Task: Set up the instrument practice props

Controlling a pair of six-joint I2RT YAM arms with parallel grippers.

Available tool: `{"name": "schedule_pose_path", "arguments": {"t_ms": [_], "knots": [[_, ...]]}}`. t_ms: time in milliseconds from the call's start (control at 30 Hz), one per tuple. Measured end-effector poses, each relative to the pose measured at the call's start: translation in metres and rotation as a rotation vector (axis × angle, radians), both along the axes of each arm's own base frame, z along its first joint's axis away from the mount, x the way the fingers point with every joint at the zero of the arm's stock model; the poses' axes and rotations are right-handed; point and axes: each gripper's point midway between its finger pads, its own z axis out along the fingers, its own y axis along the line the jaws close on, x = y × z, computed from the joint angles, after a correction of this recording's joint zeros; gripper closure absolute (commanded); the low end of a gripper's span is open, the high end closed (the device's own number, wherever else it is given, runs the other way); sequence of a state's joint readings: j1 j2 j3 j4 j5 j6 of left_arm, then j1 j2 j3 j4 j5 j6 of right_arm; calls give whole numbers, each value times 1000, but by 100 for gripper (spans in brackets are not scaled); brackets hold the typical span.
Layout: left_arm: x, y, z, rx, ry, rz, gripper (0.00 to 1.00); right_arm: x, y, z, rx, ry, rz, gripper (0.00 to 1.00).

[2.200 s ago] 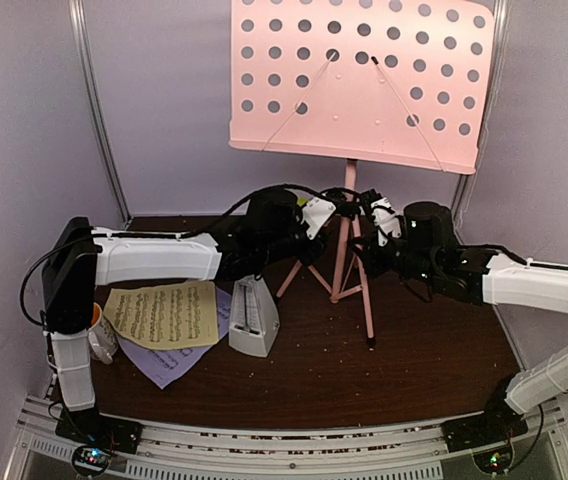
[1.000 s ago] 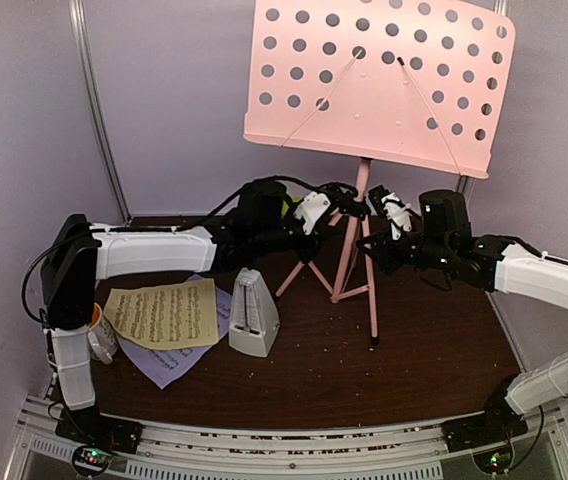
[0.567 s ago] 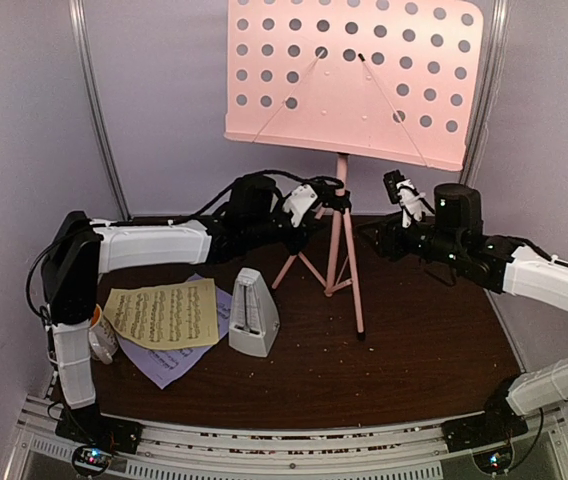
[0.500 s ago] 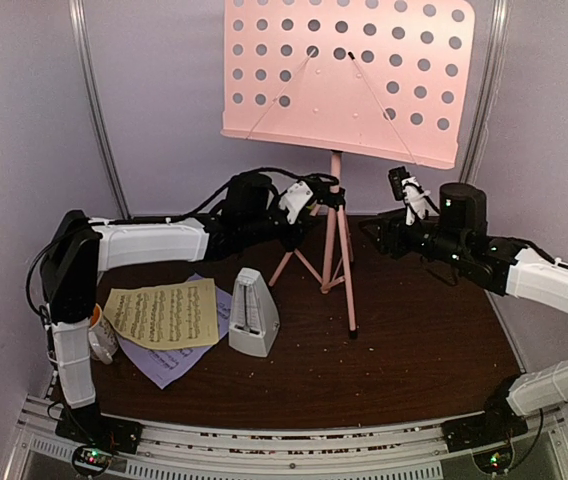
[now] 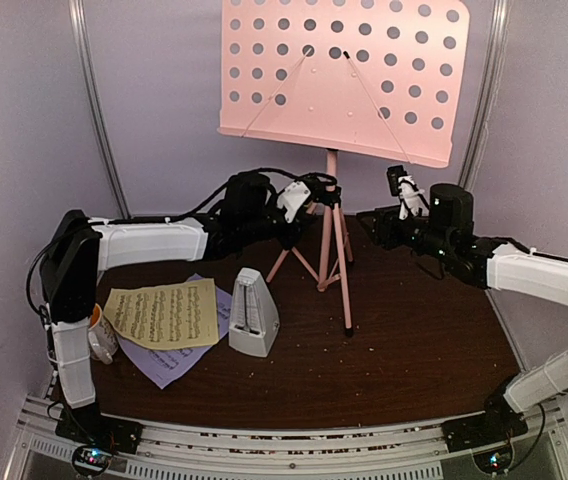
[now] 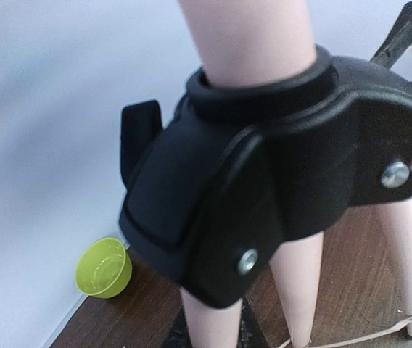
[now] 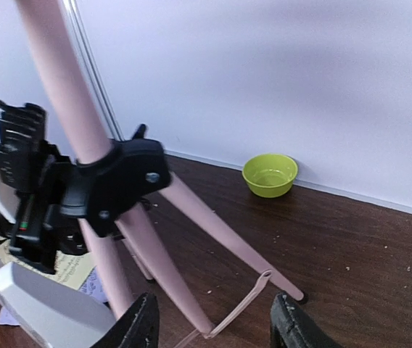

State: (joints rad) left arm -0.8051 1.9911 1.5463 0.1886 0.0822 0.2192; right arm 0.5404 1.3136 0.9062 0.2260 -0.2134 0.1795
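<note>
The pink music stand [image 5: 331,165] is upright at the back middle, its perforated desk [image 5: 339,80] high up. My left gripper [image 5: 311,203] is at the stand's black tripod hub [image 6: 264,188] and looks shut on it; its fingers are hidden in the left wrist view. My right gripper [image 7: 217,326] is open and empty, just right of the tripod legs [image 7: 220,232]. The yellow sheet [image 5: 164,313] lies on the lavender sheet [image 5: 169,362] at the left. The grey metronome [image 5: 252,315] stands beside them.
A white mug [image 5: 99,333] sits at the far left under the left arm. A lime-green bowl [image 7: 270,175] sits against the back wall behind the stand. Metal frame poles [image 5: 99,110] stand at both back corners. Crumbs dot the brown table [image 5: 414,350].
The stand has shifted left and stands more upright, moved with my left gripper. My right gripper opened and rose a little.
</note>
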Motion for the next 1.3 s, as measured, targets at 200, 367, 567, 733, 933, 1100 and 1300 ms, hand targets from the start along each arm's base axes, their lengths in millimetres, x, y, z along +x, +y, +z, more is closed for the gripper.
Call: {"name": "schedule_pose_path", "arguments": {"t_ms": [200,367,567,733,933,1100,1300], "knots": [[-1,2,-5,35,-4,-1,76,26,0,-33,-79,-15,28,42],[-2,7,-20,90,31,8,63,28,18,-46,-117,-10,129,36],[-2,11,-28,116,58,23,54,9,14,-39,-77,-16,153,22],[2,20,-30,122,77,45,45,-23,-3,-53,-31,34,138,21],[6,48,-17,91,101,24,32,-54,3,-94,-17,141,169,21],[21,89,-8,34,141,-11,31,-63,11,-132,-27,220,177,20],[23,108,-43,92,197,-67,36,-59,19,-163,-56,265,159,21]]}}
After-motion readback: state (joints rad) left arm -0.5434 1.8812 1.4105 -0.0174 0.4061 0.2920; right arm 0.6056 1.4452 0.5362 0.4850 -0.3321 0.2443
